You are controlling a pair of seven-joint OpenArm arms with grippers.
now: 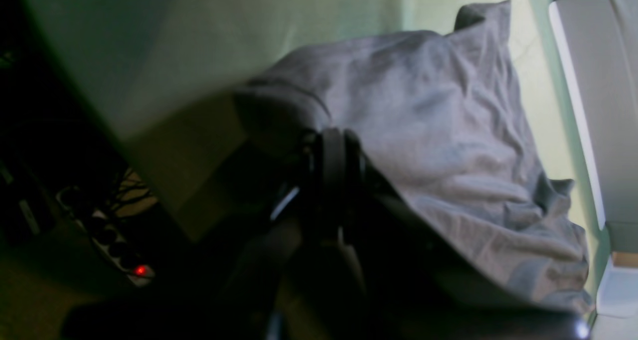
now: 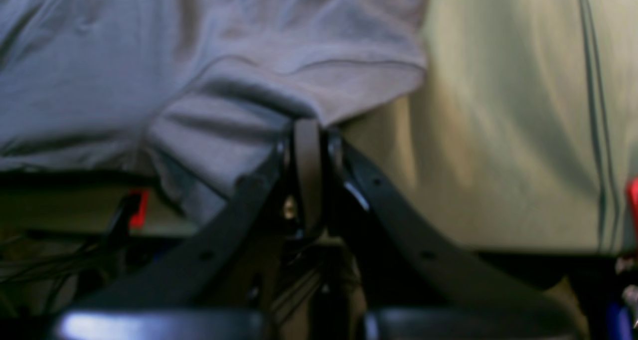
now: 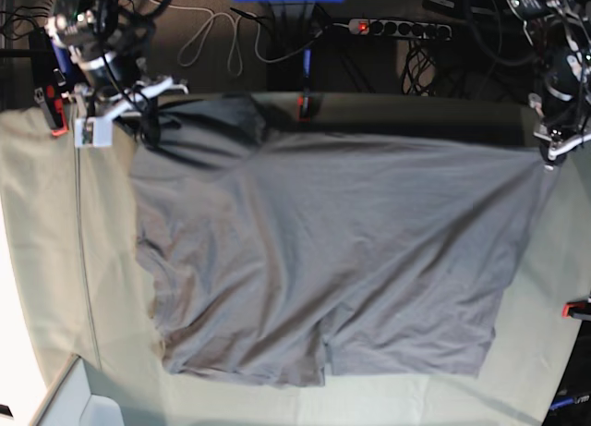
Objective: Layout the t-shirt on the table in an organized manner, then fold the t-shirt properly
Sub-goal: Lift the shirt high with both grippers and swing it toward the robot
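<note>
The dark grey t-shirt [image 3: 323, 250] lies spread across the table [image 3: 46, 260], creased, with one edge along the far side. My right gripper [image 3: 152, 121] is at the shirt's far left corner. In the right wrist view its fingers [image 2: 309, 145] are shut on a bunched fold of the t-shirt [image 2: 224, 120] at the table [image 2: 498, 130] edge. My left gripper [image 3: 547, 152] is at the shirt's far right corner. In the left wrist view it [image 1: 335, 150] is shut on the raised edge of the t-shirt [image 1: 438, 130], which drapes down onto the table [image 1: 149, 41].
Red clamps [image 3: 57, 126] [image 3: 302, 104] [image 3: 577, 308] grip the table's edges. A power strip [image 3: 397, 26] and loose cables lie on the floor beyond the far edge. A white panel [image 1: 598, 105] borders the table in the left wrist view.
</note>
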